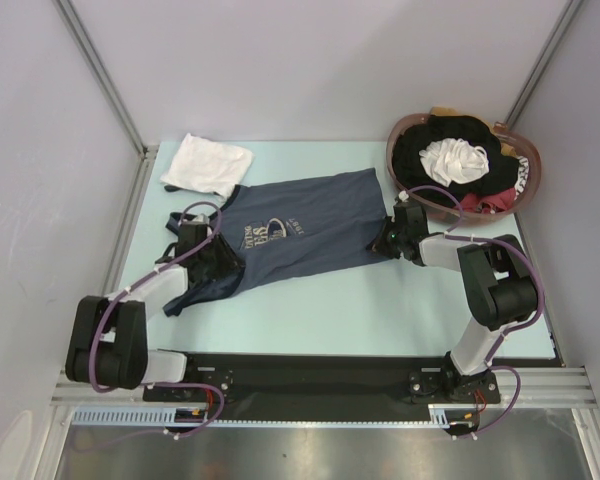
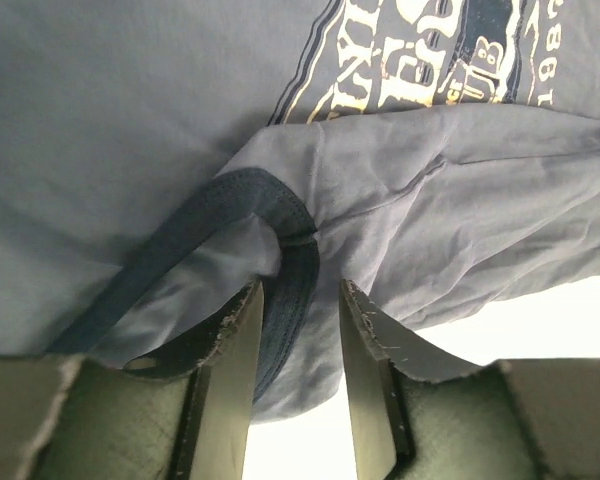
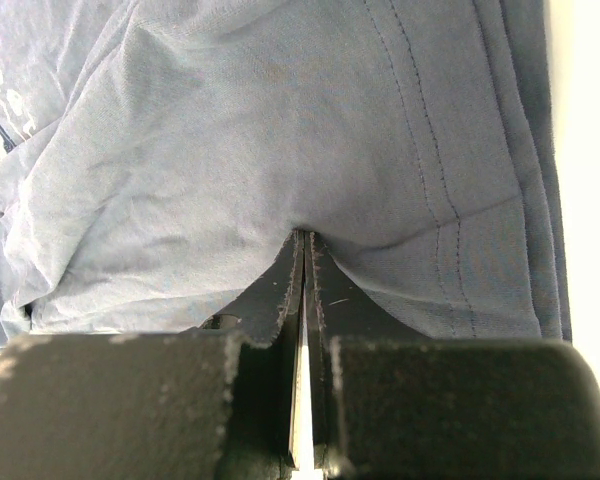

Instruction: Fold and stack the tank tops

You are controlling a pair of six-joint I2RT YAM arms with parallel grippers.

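**Spotter:** Grip status?

**Me:** My right fingers (image 3: pixel 280 300) are clamped on the grey-blue tank top (image 1: pixel 300 225) near its hem, spread mid-frame on the counter (image 1: pixel 330 310). My left fingers (image 2: pixel 230 370) stand apart around its navy trim (image 2: pixel 280 210). I'd close there, then lift both evenly.

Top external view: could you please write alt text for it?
A slate grey-blue cloth tank top with a printed logo lies spread on a pale table, the left gripper at its straps, the right gripper pinching its hem. A folded white garment and a brown basket of clothes sit beyond it.
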